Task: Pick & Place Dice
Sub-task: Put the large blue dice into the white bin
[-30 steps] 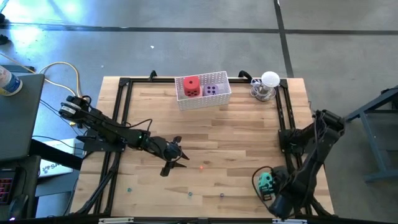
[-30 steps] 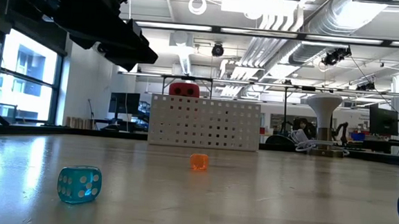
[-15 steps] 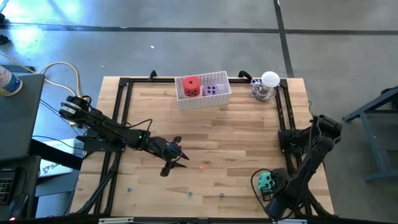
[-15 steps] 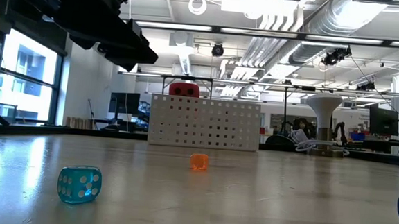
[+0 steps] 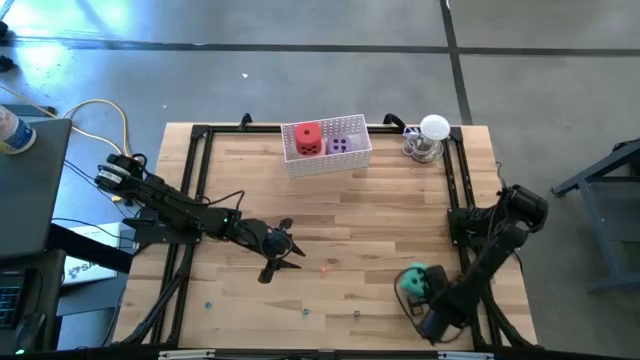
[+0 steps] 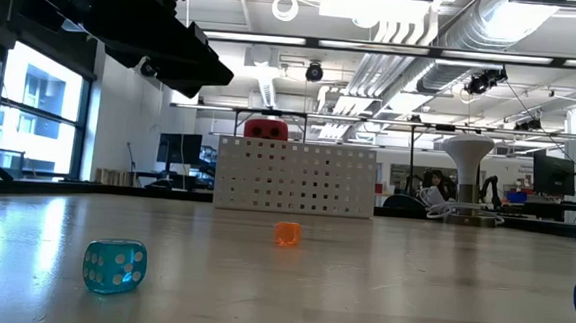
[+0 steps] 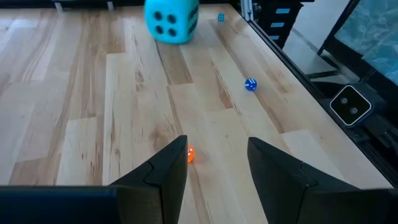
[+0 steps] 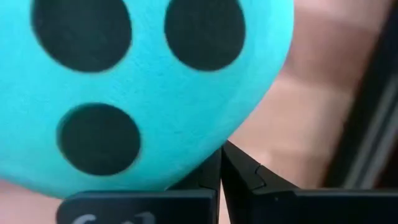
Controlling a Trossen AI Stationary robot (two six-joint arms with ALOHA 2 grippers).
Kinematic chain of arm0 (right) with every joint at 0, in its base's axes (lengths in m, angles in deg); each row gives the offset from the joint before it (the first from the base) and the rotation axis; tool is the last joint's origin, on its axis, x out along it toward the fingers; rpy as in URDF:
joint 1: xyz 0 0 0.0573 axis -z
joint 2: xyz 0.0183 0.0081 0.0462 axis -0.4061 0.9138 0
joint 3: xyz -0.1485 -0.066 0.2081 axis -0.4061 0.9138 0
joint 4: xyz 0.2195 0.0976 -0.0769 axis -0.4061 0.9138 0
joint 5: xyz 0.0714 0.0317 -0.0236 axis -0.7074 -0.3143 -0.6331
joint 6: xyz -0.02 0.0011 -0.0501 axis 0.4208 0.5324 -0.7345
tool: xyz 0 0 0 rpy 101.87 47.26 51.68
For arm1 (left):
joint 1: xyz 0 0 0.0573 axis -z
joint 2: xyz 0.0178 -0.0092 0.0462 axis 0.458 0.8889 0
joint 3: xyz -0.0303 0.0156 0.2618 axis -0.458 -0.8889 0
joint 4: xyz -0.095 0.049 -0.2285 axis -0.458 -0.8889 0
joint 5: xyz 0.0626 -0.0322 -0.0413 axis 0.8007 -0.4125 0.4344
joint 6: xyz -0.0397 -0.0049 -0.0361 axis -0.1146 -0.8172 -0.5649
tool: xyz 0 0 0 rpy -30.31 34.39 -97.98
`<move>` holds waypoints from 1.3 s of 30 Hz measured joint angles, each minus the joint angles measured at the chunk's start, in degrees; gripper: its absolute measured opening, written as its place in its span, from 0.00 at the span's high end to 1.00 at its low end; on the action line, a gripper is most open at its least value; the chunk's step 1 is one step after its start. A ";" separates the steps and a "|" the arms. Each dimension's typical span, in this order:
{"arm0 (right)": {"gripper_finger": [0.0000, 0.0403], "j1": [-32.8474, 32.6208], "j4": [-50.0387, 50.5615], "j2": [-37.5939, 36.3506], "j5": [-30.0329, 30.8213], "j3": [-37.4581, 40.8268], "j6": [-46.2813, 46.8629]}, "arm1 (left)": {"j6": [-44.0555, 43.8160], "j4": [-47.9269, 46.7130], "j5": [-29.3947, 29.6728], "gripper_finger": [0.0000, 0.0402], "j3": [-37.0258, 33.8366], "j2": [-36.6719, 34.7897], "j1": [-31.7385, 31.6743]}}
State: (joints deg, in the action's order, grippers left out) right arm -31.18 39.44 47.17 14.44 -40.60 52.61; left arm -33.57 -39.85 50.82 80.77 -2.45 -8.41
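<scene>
Right now your right arm is folded low at the near right corner of the surface (image 5: 380, 210), its gripper (image 5: 432, 318) down by the front edge. Its fingers (image 8: 239, 174) are pressed together tip to tip, and the teal-green die (image 5: 415, 281) sits right against them, filling the right wrist view with three dark pips; the closed tips hold nothing. Your left arm reaches from the left side toward the middle, left gripper (image 5: 283, 252) held above the boards with its fingers (image 7: 168, 168) partly spread and empty. Between them in the left wrist view lies a small orange die (image 7: 189, 154) on the wood, with a small blue die (image 7: 250, 84) farther off toward the teal-green one.

The red die (image 5: 308, 139) and the purple die (image 5: 341, 145) sit side by side in the white perforated basket (image 5: 325, 163) at the far edge. You cannot see a pink die in any view.

Compared with a second ago, your right arm has swung inward, its elbow drawn lower, and the teal-green die has shifted left, away from the right rail. Your left arm is unchanged in the overhead view, and the basket and its two dice have not moved.
</scene>
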 joint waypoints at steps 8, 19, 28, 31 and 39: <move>1.00 5.83 -0.88 -0.30 6.05 2.20 -12.00 | 1.26 -0.01 -0.02 0.59 0.00 0.00 0.00; 1.00 19.23 -3.88 -0.30 19.08 2.56 -40.20 | 1.97 -0.05 -0.02 0.59 0.00 0.00 0.00; 1.00 32.26 -19.66 -0.30 22.05 2.56 -68.62 | 2.45 -0.05 0.75 0.59 0.00 0.00 -0.07; 0.99 33.95 -27.00 -0.30 20.64 2.56 -76.42 | 2.82 -0.05 2.22 0.59 0.00 0.00 -0.36; 0.99 30.94 -26.61 -2.58 6.31 2.56 -72.77 | 2.35 -0.26 3.54 0.59 0.00 0.00 -1.99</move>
State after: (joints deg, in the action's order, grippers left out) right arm -0.24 12.83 44.58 20.74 -38.04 -20.16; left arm -31.22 -40.10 54.35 80.77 -2.45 -10.40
